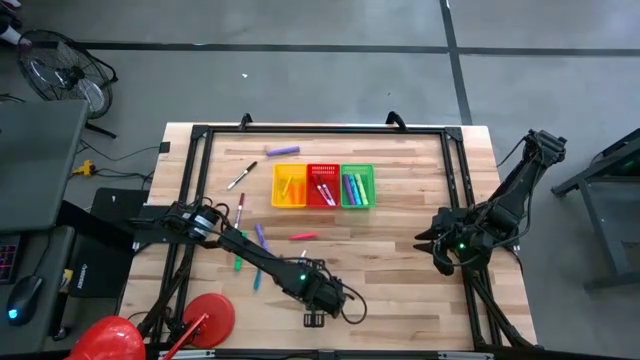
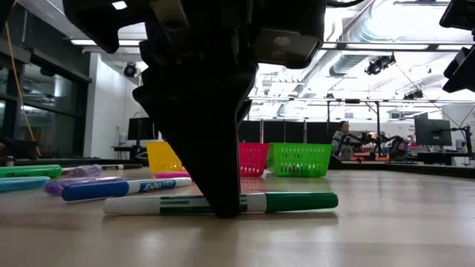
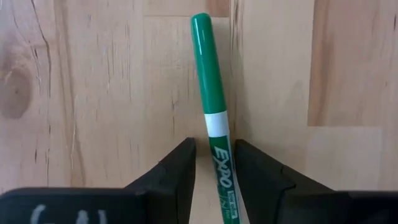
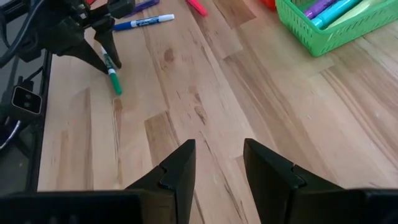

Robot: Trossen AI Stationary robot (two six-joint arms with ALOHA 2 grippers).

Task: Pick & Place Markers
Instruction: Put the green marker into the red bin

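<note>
The left claw (image 3: 211,171) is lowered to the table (image 1: 400,260) near its front edge, where a green marker (image 3: 213,118) lies flat between the two fingers. The fingers stand at either side of the barrel; whether they are already pressed against it cannot be told. The right claw (image 4: 217,165) is held above bare wood at the table's right side, with its fingers parted and nothing between them. Further markers (image 1: 262,240) are scattered on the table's left half, and others are seen inside the yellow basket (image 1: 289,186), red basket (image 1: 322,186) and green basket (image 1: 357,186).
</note>
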